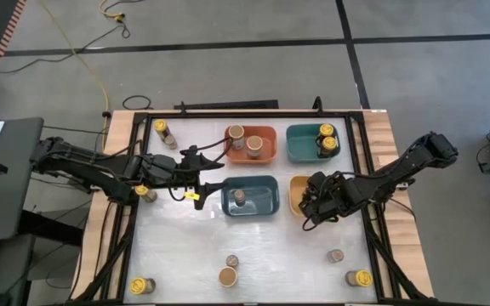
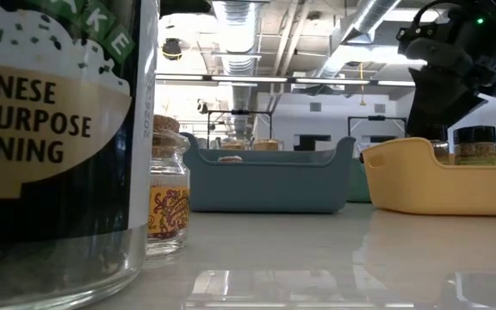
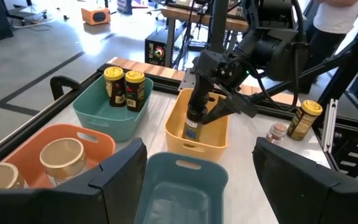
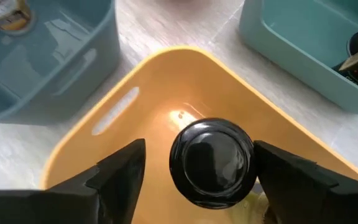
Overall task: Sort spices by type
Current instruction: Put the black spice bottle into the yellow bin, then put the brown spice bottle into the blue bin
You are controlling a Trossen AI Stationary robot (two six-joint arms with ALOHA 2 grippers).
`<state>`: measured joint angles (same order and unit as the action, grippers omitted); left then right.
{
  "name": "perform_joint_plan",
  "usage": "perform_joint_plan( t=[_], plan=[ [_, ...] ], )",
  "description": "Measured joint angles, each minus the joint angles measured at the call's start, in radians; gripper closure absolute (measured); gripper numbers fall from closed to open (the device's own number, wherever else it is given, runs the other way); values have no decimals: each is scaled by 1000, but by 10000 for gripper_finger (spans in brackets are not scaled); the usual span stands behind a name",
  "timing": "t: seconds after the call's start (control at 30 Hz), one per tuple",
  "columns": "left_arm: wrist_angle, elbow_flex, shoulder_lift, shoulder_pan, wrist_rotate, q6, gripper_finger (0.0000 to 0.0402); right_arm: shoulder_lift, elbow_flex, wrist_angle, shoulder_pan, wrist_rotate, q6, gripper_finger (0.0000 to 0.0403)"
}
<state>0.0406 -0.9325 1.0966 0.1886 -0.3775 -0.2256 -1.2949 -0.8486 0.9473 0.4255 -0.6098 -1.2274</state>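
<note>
High view: two yellow-lidded jars (image 1: 327,136) in teal bin (image 1: 300,144).

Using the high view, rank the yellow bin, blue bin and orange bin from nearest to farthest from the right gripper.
1. Yellow bin: directly under the right gripper.
2. Blue bin: next over, toward the table's middle.
3. Orange bin: farthest, in the back row.

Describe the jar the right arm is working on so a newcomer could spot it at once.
Find the yellow bin at the table's right centre, under the right gripper. The dark-lidded jar stands upright inside it, between the open fingers. It is the only jar with a black domed cap there; jars in the teal bin beside it have yellow lids.
</note>
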Motion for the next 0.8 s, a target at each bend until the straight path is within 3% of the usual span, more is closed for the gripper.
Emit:
perform_joint_plan(
  t=[0.3, 0.63, 0.8],
  plan=[
    [0, 0, 0, 0, 0, 0, 121, 0, -42, 72, 0, 6, 4, 34],
    [4, 0, 0, 0, 0, 0, 121, 0, -169, 263, 0, 8, 5, 30],
    [86, 0, 0, 0, 0, -7, 121, 0, -221, 301, -3, 8, 4, 30]
  ],
)
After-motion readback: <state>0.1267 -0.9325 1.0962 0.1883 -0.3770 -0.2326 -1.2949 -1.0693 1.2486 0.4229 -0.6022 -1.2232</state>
